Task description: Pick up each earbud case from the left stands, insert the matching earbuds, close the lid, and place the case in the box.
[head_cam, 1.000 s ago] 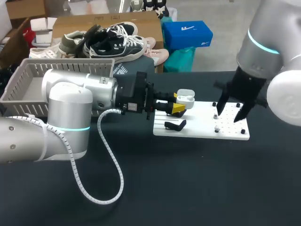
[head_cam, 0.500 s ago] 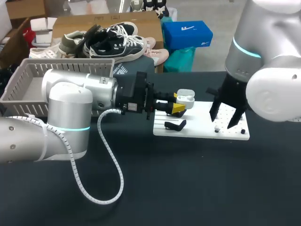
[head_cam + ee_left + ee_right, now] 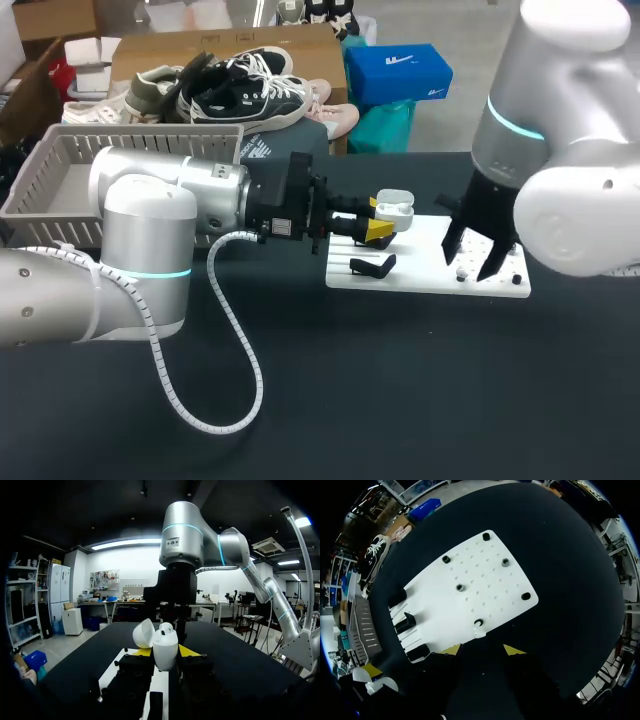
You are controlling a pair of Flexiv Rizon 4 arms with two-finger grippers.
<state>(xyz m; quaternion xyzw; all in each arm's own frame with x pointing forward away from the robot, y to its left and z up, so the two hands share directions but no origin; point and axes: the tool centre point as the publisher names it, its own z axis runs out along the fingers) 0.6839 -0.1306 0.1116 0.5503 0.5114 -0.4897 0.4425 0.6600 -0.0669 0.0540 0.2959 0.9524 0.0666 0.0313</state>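
Note:
A white earbud case [image 3: 393,209] with its lid open is held over the left end of the white board [image 3: 425,272]; my left gripper [image 3: 378,230] is shut on it. In the left wrist view the case [image 3: 165,651] stands upright between the yellow fingertips [image 3: 189,651], lid [image 3: 143,633] tipped back, one earbud [image 3: 166,627] seated in it. My right gripper [image 3: 472,252] hangs open over the board's right part. In the right wrist view a small white earbud [image 3: 479,631] sits at the board's [image 3: 470,570] near edge, just ahead of my right gripper [image 3: 481,650].
A black stand [image 3: 372,265] remains on the board's left side; the right wrist view shows more black stands [image 3: 405,623] and black pegs [image 3: 460,587]. A grey basket [image 3: 130,141] sits at the far left of the table, behind my left arm.
My right arm has swung left and lower over the board's right part, its fingers staying apart. The left arm and the case have not moved.

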